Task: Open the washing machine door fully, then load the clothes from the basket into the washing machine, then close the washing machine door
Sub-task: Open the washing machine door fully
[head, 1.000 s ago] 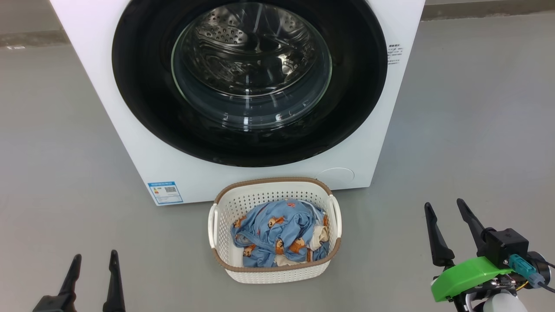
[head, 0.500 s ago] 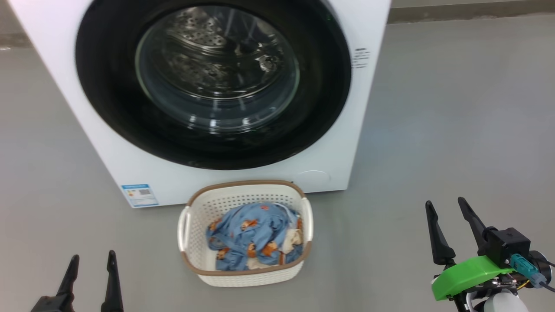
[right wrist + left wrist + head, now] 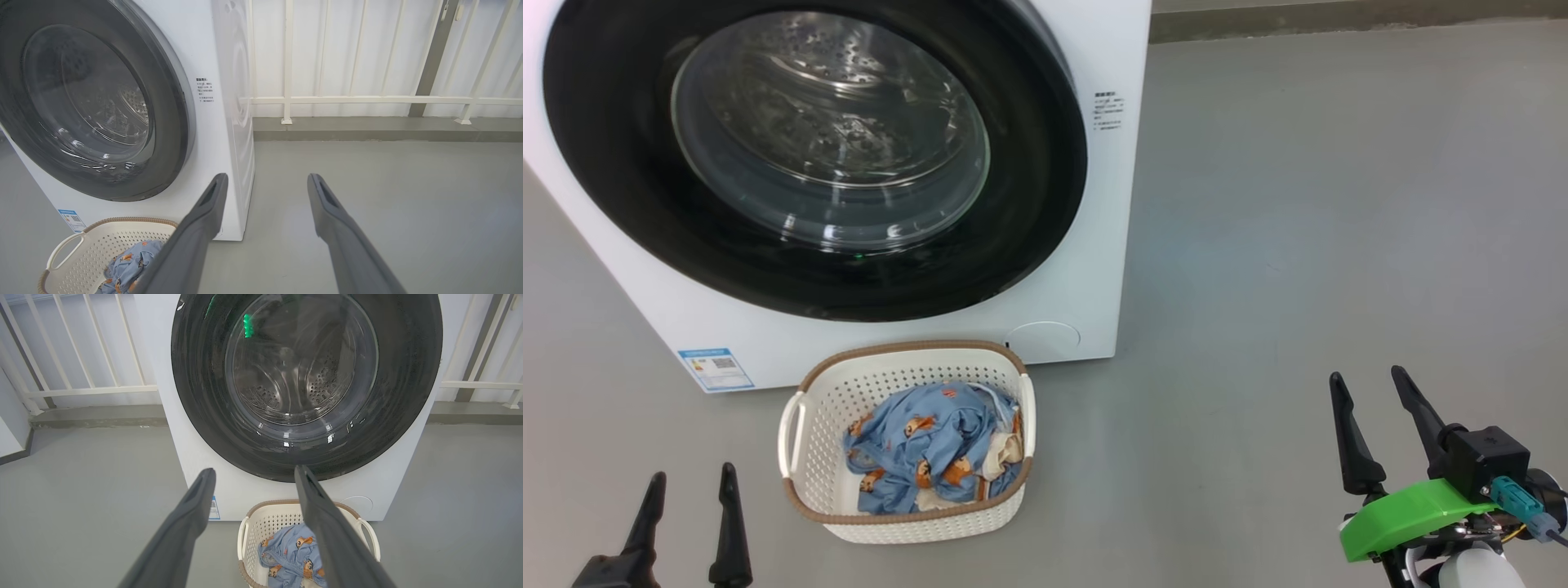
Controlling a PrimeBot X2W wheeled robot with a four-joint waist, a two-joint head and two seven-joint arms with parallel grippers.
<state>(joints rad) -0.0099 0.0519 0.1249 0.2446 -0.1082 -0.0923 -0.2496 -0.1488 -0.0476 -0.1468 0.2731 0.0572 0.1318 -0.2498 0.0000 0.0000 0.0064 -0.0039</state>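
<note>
The white washing machine (image 3: 1086, 269) fills the upper left of the head view, its round black-rimmed glass door (image 3: 829, 135) shut flat against the front. On the floor just before it stands the cream basket (image 3: 805, 400) holding the light-blue bear-print clothes (image 3: 927, 445). My left gripper (image 3: 690, 482) is open at the lower left, left of the basket and apart from it. Far to the right my right gripper (image 3: 1368, 377) is open over bare floor. In the left wrist view the door (image 3: 306, 375), basket (image 3: 261, 522) and clothes (image 3: 288, 551) lie ahead of the left gripper (image 3: 255, 470). The right gripper (image 3: 267, 176) points past the machine's right corner (image 3: 237, 143).
Grey floor (image 3: 1298, 229) stretches wide to the right of the machine. A white railing (image 3: 367, 99) on a low kerb runs behind the machine. A blue label (image 3: 716, 369) sits at the machine's lower left corner.
The whole head view has swung to the right, so the machine and basket sit further left in it. Both grippers keep their places in the view and stay open.
</note>
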